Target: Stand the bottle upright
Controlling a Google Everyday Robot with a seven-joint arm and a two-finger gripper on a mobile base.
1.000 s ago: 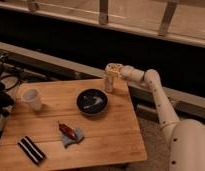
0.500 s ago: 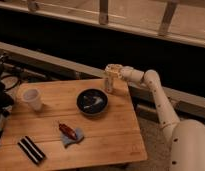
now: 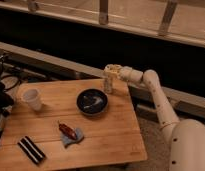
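Observation:
The bottle (image 3: pixel 108 83) is a slim pale cream cylinder held upright in my gripper at the far edge of the wooden table (image 3: pixel 111 135), just right of the dark bowl (image 3: pixel 92 101). My gripper (image 3: pixel 111 71) sits around the bottle's top, at the end of the white arm (image 3: pixel 156 95) that reaches in from the right. The gripper's lower part overlaps the bottle's upper end.
A white cup (image 3: pixel 32 99) stands at the table's left. A red object on a blue cloth (image 3: pixel 70 134) lies near the middle front. A black striped block (image 3: pixel 31 149) lies at the front left. Cables and dark gear (image 3: pixel 3 85) sit off the left edge.

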